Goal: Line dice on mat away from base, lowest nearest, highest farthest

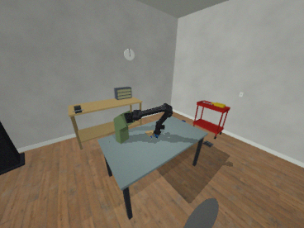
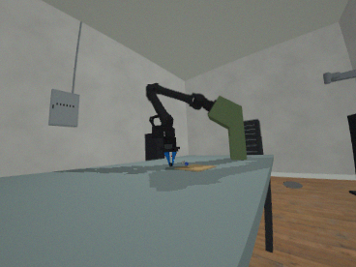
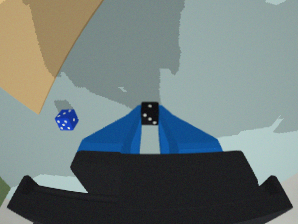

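Grey tabletop (image 3: pixel 226 43) fills my wrist view, with the tan mat (image 3: pixel 40 23) in the upper left corner. My gripper (image 3: pixel 149 110) has its blue jaws pinched on a black die (image 3: pixel 149 113) at frame centre, off the mat. I see a blue die (image 3: pixel 67 120) at left, just below the mat's edge, on bare tabletop.

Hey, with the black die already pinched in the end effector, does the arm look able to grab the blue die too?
Probably not yet: the end effector is shut on the black die. The blue die lies unobstructed on the table, beside the mat.
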Tool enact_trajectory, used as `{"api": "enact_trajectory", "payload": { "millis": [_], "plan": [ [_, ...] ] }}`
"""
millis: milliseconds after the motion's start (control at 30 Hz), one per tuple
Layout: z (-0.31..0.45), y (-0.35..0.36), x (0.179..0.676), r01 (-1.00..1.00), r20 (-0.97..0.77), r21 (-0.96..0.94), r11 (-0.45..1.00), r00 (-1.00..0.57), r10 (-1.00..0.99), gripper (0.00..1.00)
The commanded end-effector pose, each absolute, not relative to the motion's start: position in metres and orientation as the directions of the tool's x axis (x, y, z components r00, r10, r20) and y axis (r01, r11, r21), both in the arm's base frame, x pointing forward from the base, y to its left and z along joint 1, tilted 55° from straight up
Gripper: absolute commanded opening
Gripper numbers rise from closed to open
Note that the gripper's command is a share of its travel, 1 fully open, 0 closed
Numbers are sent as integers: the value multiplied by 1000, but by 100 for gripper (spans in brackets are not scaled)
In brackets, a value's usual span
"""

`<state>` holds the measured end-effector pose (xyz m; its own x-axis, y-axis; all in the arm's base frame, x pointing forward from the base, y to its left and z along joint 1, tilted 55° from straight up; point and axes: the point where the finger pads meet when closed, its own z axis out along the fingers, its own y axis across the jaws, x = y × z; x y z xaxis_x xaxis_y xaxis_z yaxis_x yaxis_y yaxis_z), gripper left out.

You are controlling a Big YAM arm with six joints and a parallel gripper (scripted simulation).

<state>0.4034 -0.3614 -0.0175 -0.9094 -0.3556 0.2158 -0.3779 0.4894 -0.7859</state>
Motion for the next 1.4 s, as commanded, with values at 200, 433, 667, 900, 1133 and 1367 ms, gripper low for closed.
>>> {"api": "enact_trajectory", "payload": {
  "millis": [200, 433, 667, 900, 1133, 1367],
  "plan": [
    [-10, -371, 404, -359, 202, -800, 481, -916, -346, 11],
    [-10, -371, 404, -359, 202, -800, 481, -916, -346, 11],
    [-4, -368, 401, -353, 198, -800, 484, -919, -342, 11],
    [10, -324, 401, -375, 205, -791, 483, -907, -369, 11],
    [36, -290, 394, -372, 202, -793, 482, -908, -368, 11],
    [45, -274, 390, -375, 205, -791, 483, -907, -368, 11]
  ]
}}
